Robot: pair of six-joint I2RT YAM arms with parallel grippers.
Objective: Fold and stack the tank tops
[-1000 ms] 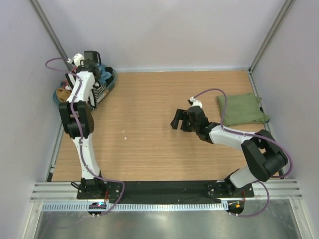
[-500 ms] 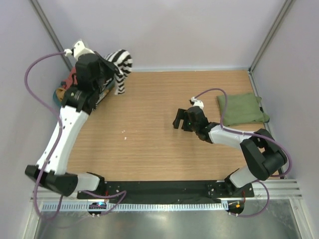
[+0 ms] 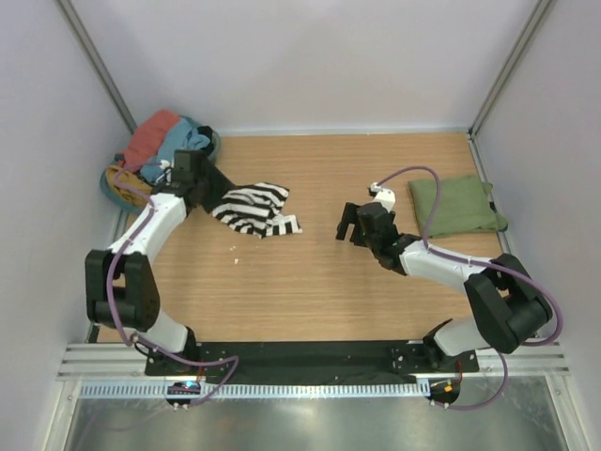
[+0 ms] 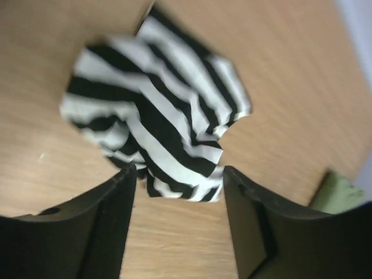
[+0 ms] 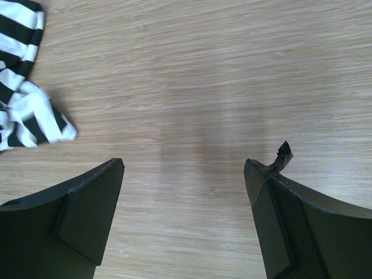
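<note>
Blurrily, striped tank top (image 4: pixel 157 116) lies beyond spread left end effector (image 4: pixel 179 172); right end effector (image 5: pixel 183 163) spread too.

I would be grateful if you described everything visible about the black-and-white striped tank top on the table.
The striped tank top is soft cloth with black and white stripes, lying crumpled and unfolded in a loose heap on the wooden table, left of centre. The left gripper stands with its jaws apart at one edge of the cloth; whether it touches is unclear. It lies well apart from the folded green top.
</note>
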